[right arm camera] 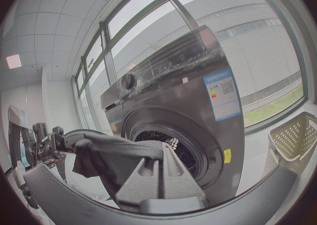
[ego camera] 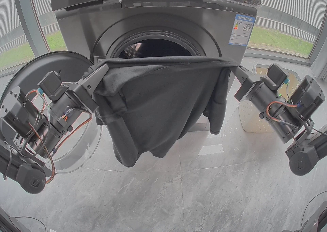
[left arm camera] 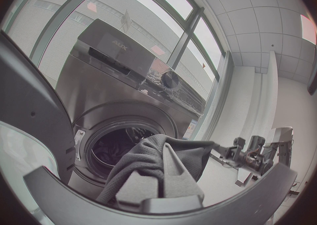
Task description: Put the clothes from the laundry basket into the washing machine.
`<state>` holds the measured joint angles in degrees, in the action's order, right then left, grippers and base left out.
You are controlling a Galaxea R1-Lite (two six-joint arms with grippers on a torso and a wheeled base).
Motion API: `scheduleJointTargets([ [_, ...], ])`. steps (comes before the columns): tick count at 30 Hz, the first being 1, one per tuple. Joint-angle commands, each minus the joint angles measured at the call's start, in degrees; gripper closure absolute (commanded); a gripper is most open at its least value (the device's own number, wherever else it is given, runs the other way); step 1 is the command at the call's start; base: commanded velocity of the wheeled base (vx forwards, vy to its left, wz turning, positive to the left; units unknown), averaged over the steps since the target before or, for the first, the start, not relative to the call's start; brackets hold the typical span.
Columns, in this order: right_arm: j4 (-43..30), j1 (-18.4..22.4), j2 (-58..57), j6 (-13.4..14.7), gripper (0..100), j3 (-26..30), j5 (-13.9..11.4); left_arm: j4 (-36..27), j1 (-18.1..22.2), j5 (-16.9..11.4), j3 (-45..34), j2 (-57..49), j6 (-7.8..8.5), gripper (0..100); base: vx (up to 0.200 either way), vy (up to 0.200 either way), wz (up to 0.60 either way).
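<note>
Grey garment point(ego camera: 160, 100) x1; gripped by left pincer point(ego camera: 101, 70), right pincer point(ego camera: 235, 69).

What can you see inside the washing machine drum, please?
Inside the drum lies dark clothing. The dark garment stretched between the left gripper and right gripper covers the opening's lower half in the head view, hiding the drum's bottom.

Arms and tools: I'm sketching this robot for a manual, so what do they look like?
The left arm and right arm are dark grey to black, built of stubby cylindrical joints with boxy black modules on top. Orange-brown cables loop along each wrist. The left tool and right tool have grey, tapering wedge-shaped fingers.
</note>
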<state>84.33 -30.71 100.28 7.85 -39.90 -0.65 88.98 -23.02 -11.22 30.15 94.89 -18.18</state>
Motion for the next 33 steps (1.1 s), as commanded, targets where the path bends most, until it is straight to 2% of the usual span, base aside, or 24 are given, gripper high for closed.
scheduleJointTargets([
  [1, -0.2, 0.6, -2.7, 0.0, 100, -2.5, 0.2, 0.2, 0.2, 0.0, -2.3, -0.6, 0.42, 100, 0.0, 0.0, 0.0],
  [5, -0.2, 1.1, -3.6, 0.0, 100, -3.6, 0.4, 0.2, -0.3, 0.1, -2.8, 0.0, 1.74, 100, 0.0, 0.0, 0.0],
  [9, -0.8, 0.6, -3.9, 0.0, 100, -4.2, 1.7, 0.2, -0.3, 0.3, -1.6, 1.3, 2.53, 100, 0.0, 0.0, 0.0],
  [16, -1.5, 1.2, -4.0, 0.1, 100, -4.7, 2.6, 0.3, -1.2, 5.3, 3.7, 7.1, 3.15, 100, 0.0, 0.0, 0.0],
  [22, -1.4, 2.3, -3.8, 0.1, 100, -1.3, 2.3, 0.3, -0.5, 5.6, 5.4, 7.1, 3.23, 100, 0.0, 0.0, 0.0],
  [33, -1.5, 2.4, -4.4, 0.1, 100, -1.6, 2.2, 0.4, -0.8, 5.6, 5.8, 6.7, 3.32, 100, 0.0, 0.0, 0.0],
])
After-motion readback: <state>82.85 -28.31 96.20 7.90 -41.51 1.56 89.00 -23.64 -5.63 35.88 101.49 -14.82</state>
